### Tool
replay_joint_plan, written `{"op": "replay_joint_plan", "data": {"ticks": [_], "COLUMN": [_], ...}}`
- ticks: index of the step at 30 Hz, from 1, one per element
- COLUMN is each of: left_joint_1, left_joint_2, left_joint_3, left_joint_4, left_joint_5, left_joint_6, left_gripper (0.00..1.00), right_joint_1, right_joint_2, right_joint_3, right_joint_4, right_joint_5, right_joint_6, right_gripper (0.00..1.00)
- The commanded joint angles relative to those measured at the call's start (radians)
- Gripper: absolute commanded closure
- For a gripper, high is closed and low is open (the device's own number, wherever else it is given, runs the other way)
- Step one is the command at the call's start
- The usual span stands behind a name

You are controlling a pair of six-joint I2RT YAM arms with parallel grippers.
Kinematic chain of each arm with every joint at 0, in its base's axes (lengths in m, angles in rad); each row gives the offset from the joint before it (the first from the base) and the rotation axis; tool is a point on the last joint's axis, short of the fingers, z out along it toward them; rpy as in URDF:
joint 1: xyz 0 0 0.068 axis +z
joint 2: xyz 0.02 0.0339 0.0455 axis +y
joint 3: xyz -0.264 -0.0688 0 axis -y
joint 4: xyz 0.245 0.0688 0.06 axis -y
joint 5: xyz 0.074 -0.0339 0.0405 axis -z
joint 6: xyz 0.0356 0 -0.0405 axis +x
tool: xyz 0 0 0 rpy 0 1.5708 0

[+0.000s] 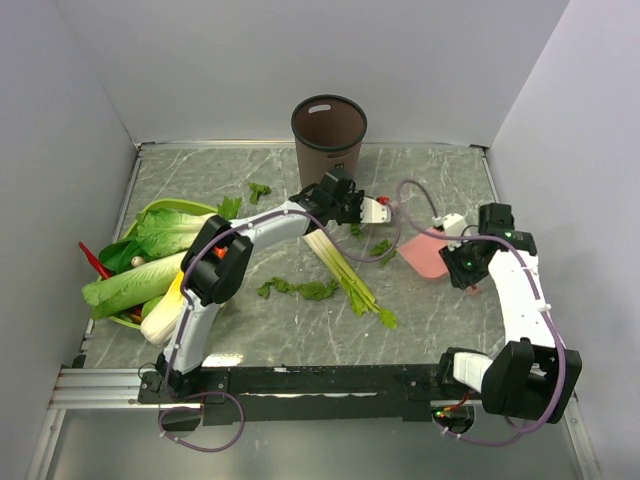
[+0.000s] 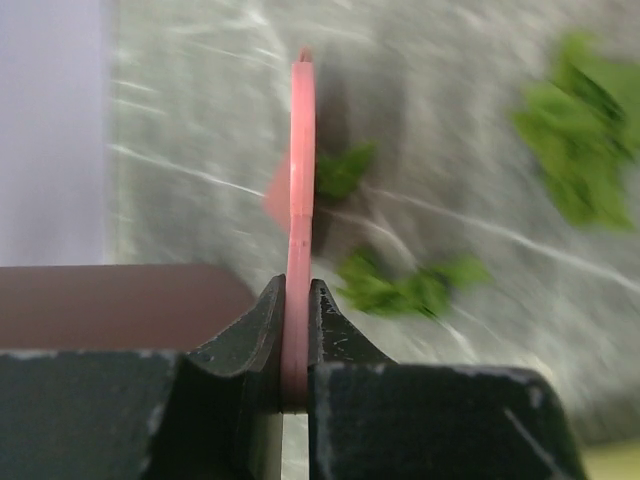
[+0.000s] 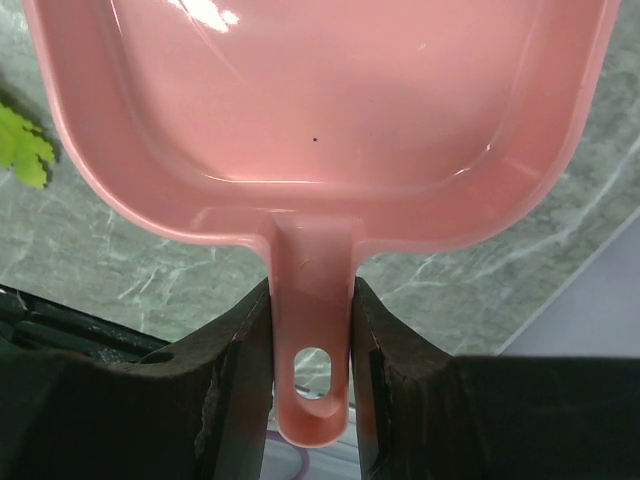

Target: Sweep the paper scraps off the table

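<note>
Beyond left fingers (image 2: 240, 350), paper scraps (image 2: 400, 285) right of clamped pink strip (image 2: 300, 180).

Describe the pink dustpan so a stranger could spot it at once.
Start at the brown bin at the table's far edge, then look nearer and rightward. There the right end effector grips the handle of the pink dustpan, a broad shallow tray, the only large pink thing among green scraps.
</note>
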State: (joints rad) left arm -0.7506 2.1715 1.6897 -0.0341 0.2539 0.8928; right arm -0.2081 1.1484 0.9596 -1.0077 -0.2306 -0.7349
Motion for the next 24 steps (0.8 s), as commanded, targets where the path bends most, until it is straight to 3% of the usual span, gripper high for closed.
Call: {"op": "replay_joint_plan", "data": {"ticks": [1, 5, 11, 14, 18, 24], "left_joint_1": [0.005, 0.007, 0.007, 0.008, 0.022, 0.072], "left_joint_2": [-0.076, -0.137, -0.3, -0.381, -0.432, -0.486], "left_joint_3": [0.068, 0.05, -0.067, -0.14, -0.153, -0.205], "left_joint_4": [-0.306, -0.406, -0.383, -0.276, -0.263, -0.247], "left_joint_5": [0.134, 0.206, 0.22, 0.125, 0.007, -0.085], "left_joint_6": [0.045, -0.02, -0.162, -0.282, -0.48, -0.612], "left_gripper": [0.99, 0.99, 0.99, 0.99, 0.99, 0.99], "right_joint_1": [0.096, 0.153, 0.191, 0.202, 0.248, 0.262], "right_joint_2": [-0.029, -0.007, 0.086, 0.123, 0.152, 0.212], "right_joint_3": [-0.063, -0.108, -0.122, -0.117, -0.119, -0.102], "right_joint_4": [0.026, 0.054, 0.061, 0.066, 0.063, 0.032], "right_joint_5": [0.049, 0.083, 0.102, 0.103, 0.126, 0.152], "right_joint_6": [-0.055, -0.063, -0.023, -0.009, -0.023, -0.038], "right_gripper": [1.0, 1.0, 1.0, 1.0, 1.0, 1.0]}}
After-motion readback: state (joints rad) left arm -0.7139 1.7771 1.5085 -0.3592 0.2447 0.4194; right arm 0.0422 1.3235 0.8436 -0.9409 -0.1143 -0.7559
